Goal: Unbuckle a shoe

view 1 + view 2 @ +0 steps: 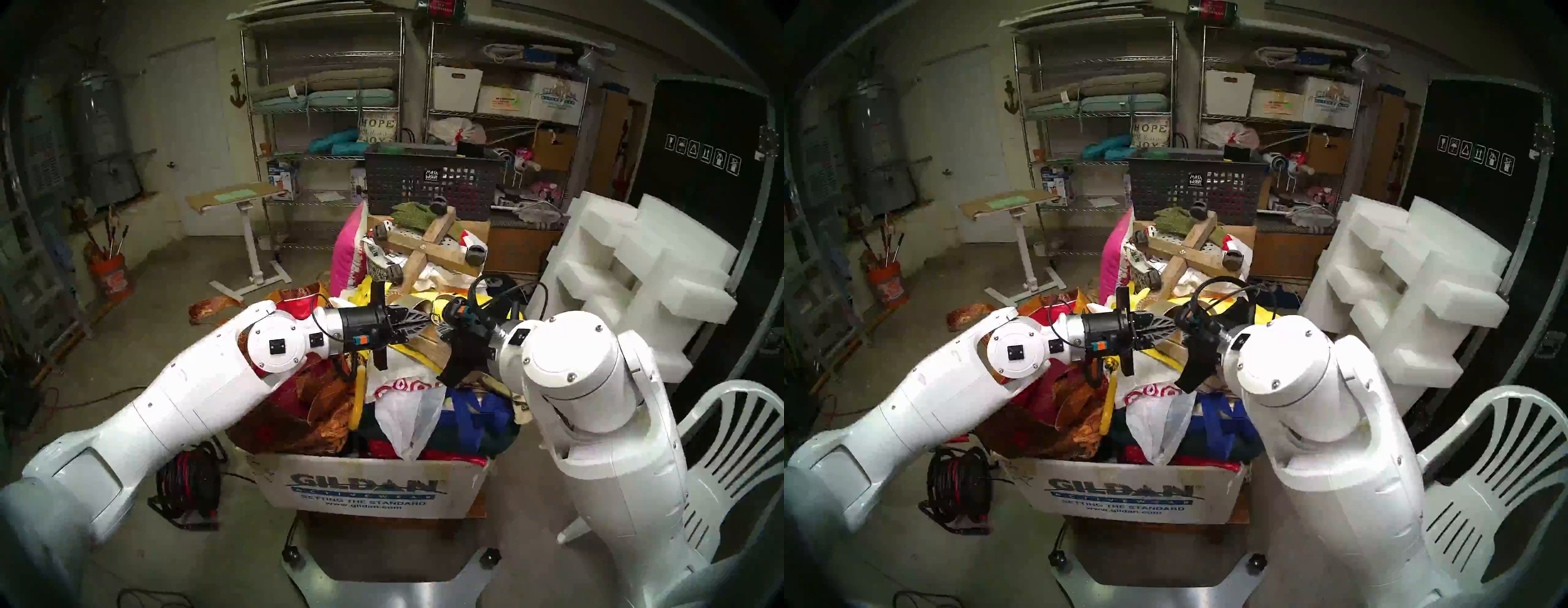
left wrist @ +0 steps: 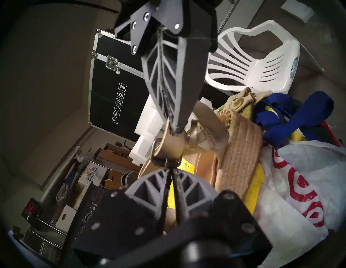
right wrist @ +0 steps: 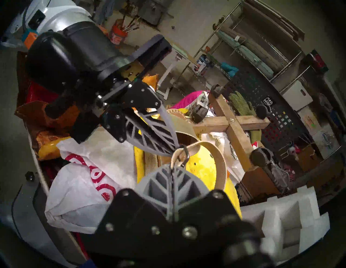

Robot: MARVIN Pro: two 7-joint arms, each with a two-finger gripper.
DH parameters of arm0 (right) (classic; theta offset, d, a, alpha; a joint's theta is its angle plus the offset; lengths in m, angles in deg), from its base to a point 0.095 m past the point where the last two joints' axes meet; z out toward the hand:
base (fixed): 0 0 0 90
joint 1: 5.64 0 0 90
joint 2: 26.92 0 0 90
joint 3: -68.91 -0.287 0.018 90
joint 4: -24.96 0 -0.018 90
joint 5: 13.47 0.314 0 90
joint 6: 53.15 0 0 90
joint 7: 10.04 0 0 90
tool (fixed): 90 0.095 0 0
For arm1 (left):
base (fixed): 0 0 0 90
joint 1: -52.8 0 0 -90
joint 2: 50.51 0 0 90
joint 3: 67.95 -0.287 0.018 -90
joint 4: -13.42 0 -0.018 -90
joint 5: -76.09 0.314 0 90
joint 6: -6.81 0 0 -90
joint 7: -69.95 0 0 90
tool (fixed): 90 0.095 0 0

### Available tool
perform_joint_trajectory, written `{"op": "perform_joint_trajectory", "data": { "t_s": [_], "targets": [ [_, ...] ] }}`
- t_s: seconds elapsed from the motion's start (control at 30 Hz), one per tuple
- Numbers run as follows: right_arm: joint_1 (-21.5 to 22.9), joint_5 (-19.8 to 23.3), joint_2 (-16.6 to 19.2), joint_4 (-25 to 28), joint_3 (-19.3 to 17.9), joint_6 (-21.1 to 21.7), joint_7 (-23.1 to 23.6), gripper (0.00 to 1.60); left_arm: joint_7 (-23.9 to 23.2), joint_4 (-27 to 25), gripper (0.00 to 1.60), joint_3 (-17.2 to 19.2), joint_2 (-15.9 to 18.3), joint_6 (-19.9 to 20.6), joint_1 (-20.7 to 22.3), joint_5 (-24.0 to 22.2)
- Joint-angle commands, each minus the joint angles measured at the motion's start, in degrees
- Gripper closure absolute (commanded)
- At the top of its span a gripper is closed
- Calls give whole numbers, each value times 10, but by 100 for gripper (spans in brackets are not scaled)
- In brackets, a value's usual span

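The shoe (image 2: 239,149), an espadrille sandal with a braided jute sole, lies on its side on a pile of clutter. Its thin gold ankle strap (image 2: 172,147) loops through a small metal buckle (image 2: 159,159). My left gripper (image 2: 169,167) is shut on the buckle frame. My right gripper (image 2: 175,129) comes in from the opposite side and is shut on the strap just past the buckle. In the right wrist view the right gripper (image 3: 172,165) pinches the strap loop (image 3: 219,159), and the left gripper (image 3: 175,149) meets it tip to tip. In the head view the left gripper (image 1: 428,325) hovers over the pile.
The pile fills a Gildan cardboard box (image 1: 369,492): a white bag with red rings (image 2: 299,177), blue straps (image 2: 292,116), yellow plastic. A wooden caster dolly (image 1: 428,250) and a dark mesh basket (image 1: 432,182) lie behind. White foam blocks (image 1: 628,271) and a white chair (image 1: 729,446) stand at the right.
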Motion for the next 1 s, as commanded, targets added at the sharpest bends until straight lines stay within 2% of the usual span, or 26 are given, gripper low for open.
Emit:
{"op": "perform_joint_trajectory", "data": {
  "t_s": [0.0,0.2,0.47,0.97],
  "targets": [
    [9,-9,-2,13,11,-1,11,160,7,-13,117,8,0,-1,2,-4],
    [16,-14,-8,13,28,-1,12,160,10,-18,115,7,3,2,0,-4],
    [19,-19,-11,13,34,-1,15,160,15,-25,115,8,7,7,-5,-4],
    [20,-68,-26,-2,50,-1,-10,160,16,-31,115,6,11,6,-3,-5]
  ]
}}
